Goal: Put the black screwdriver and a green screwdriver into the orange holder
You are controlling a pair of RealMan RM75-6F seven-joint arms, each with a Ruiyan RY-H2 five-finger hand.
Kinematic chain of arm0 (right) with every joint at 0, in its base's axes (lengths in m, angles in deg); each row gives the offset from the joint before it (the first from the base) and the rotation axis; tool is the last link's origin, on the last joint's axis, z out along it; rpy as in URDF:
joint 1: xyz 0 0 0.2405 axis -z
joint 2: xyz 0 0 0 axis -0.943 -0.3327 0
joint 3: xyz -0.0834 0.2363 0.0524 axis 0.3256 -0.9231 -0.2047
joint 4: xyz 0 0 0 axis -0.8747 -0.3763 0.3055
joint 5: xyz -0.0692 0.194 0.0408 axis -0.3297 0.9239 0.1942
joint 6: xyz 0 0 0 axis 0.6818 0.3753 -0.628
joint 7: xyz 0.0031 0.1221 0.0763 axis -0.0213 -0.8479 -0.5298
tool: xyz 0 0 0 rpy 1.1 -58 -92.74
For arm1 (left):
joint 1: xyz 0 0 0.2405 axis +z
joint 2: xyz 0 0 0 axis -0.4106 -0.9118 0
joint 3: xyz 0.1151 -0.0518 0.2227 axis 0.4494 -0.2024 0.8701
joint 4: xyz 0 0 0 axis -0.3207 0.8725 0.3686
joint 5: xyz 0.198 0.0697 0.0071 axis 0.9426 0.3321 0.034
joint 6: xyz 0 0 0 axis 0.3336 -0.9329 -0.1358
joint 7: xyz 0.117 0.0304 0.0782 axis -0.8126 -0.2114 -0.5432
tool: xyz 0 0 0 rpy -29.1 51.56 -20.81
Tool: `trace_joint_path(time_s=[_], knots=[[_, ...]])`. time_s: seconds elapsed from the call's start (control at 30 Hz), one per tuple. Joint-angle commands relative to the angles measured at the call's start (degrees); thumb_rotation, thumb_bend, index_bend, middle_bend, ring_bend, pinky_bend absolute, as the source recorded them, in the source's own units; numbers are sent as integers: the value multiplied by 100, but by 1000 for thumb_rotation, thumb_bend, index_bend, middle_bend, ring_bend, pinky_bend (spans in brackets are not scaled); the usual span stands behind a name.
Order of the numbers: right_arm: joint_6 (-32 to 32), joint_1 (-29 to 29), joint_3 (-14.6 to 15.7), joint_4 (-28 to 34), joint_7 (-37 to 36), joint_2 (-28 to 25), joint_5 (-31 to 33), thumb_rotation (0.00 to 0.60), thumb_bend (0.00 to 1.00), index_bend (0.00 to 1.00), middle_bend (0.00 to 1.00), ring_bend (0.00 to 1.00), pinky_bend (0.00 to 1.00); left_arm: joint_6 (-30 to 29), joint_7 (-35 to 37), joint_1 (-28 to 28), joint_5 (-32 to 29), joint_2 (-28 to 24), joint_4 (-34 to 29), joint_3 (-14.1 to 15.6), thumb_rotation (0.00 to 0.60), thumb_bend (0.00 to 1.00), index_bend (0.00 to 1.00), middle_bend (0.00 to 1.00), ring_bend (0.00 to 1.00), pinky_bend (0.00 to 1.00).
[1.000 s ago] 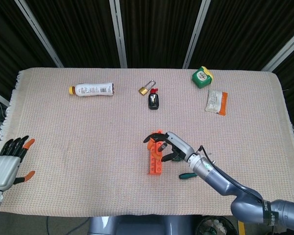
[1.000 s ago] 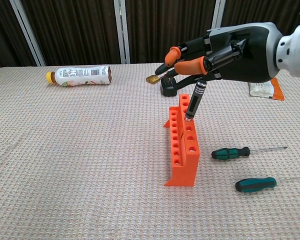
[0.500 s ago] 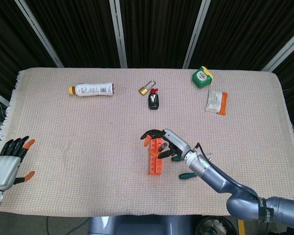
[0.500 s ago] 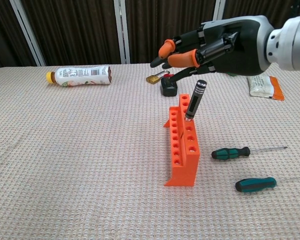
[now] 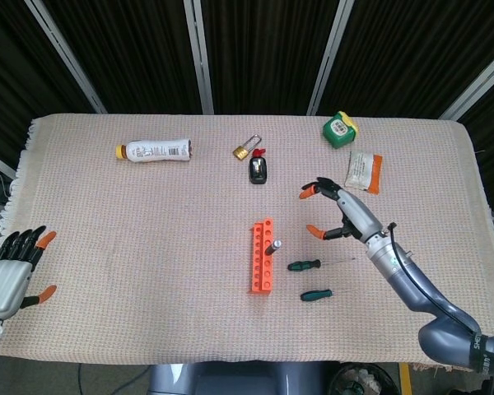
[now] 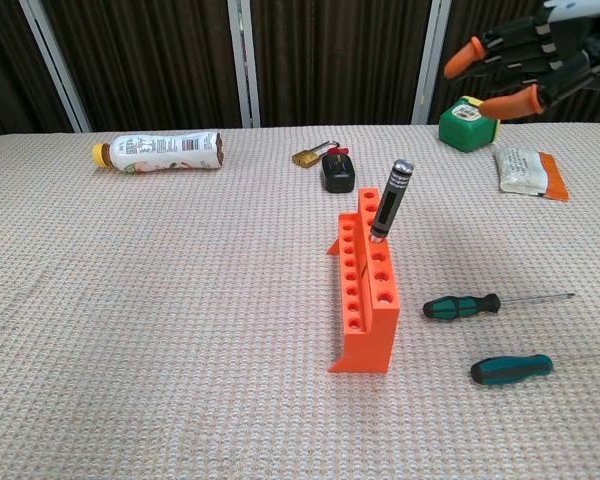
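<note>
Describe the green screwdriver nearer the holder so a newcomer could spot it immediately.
Find the orange holder mid-table, with the black screwdriver standing in it. Two green-handled screwdrivers lie to its right. Yours is the dark green screwdriver, farther from the table's front edge than the teal screwdriver.

The right hand (image 5: 339,212) hangs above the table with fingers spread, holding nothing, its arm reaching in from the lower right. The left hand (image 5: 8,271) rests open at the table's left edge.
</note>
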Motion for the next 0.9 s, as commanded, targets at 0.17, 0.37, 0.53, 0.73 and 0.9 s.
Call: trace_joint_path(time_s=[0.17, 0.37, 0.53, 0.73, 0.9], knots=[[156, 278, 460, -444, 130, -55, -572, 600, 200, 245, 149, 0, 44, -176, -141, 24, 96, -109, -136, -46, 599, 194, 92, 0, 0, 0], [1203, 800, 815, -897, 1071, 139, -928, 600, 200, 288, 149, 0, 39, -201, -180, 97, 98, -143, -221, 27, 600, 192, 92, 0, 0, 0], [1698, 1128, 1117, -1137, 2069, 434, -955, 600, 200, 370, 146, 0, 26, -177, -233, 110, 52, -121, -246, 32, 600, 194, 92, 0, 0, 0], [1696, 1109, 1285, -1356, 2855, 856, -986, 600, 200, 395, 138, 0, 16, -144, -271, 72, 112, -116, -295, 32, 600, 192, 92, 0, 0, 0], [1448, 957, 1372, -1352, 3262, 1145, -993, 600, 199, 398, 131, 0, 0, -160, -281, 73, 108, -161, -325, 16, 600, 193, 97, 0, 0, 0]])
